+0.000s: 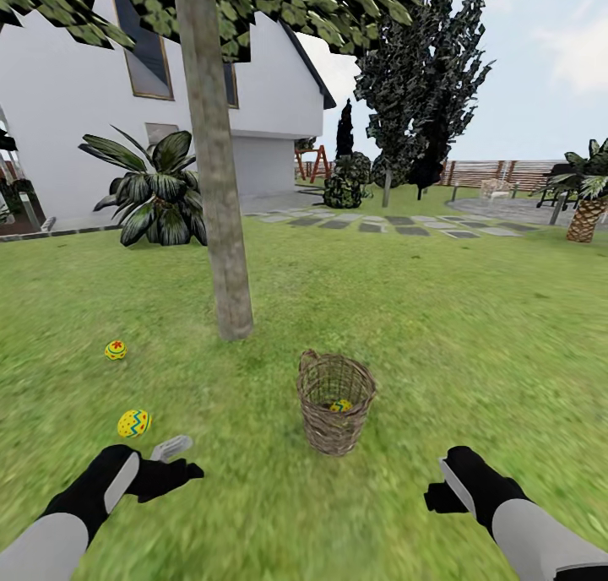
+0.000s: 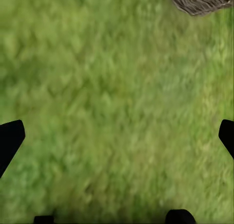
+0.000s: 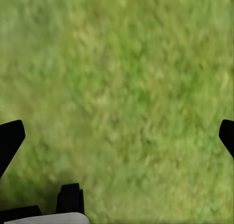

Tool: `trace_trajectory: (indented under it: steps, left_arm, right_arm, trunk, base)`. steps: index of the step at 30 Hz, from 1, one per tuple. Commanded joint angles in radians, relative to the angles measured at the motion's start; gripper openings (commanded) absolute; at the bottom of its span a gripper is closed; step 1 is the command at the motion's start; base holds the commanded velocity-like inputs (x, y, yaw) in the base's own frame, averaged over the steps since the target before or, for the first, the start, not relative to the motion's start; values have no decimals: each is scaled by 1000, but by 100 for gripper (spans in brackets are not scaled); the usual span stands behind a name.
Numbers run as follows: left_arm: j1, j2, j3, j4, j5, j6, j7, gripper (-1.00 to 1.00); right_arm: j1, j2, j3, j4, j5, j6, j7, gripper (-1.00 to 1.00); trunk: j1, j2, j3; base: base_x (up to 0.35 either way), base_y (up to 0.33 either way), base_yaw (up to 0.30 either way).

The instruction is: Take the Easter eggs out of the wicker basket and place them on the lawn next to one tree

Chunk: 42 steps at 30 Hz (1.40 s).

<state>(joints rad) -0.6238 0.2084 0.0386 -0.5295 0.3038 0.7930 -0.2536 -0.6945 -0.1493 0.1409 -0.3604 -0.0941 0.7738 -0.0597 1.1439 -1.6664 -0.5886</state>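
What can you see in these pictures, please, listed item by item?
Easter eggs: three, yellow patterned; two on the lawn left of the tree, one near, one farther; a third inside the basket.
Wicker basket: one, brown, upright, ahead on the grass.
Tree: one, grey-brown trunk, behind the basket.
House: one, white, back left.
Stepping stones: grey, beyond the lawn.
Left hand: black, open, empty.
Right hand: black, open, empty.

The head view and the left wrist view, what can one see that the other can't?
Head view alone: the tree, two Easter eggs lying on the grass, a third egg inside the wicker basket, the white house.

Left wrist view alone: a close look at grass between open fingertips.

Both: the lawn and the basket.
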Motion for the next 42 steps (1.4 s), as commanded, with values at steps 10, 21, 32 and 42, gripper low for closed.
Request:
trace_trajectory:
  steps: [10, 21, 32, 42]
  left_arm:
    - [0, -11, 0, -2, -2, 2, -1, 100]
    - [0, 47, -3, 6, -57, 6, -5, 100]
    - [0, 174, 0, 59, -167, 0, -198, 100]
    - [0, 169, -1, 57, -167, -1, -209, 100]
  right_arm:
    - [0, 0, 8, -1, -10, 4, -8, 100]
    - [0, -1, 7, 0, -10, 4, -8, 100]
    - [0, 16, 6, 3, -5, 4, -14, 100]
    - [0, 16, 6, 3, -7, 4, -15, 100]
  trunk:
    - [0, -1, -1]
    - [0, -1, -1]
    - [0, -1, -1]
    - [0, -1, -1]
  base:
    - [1, -55, 0]
    - [0, -337, 0]
    - [0, -344, 0]
    - [0, -344, 0]
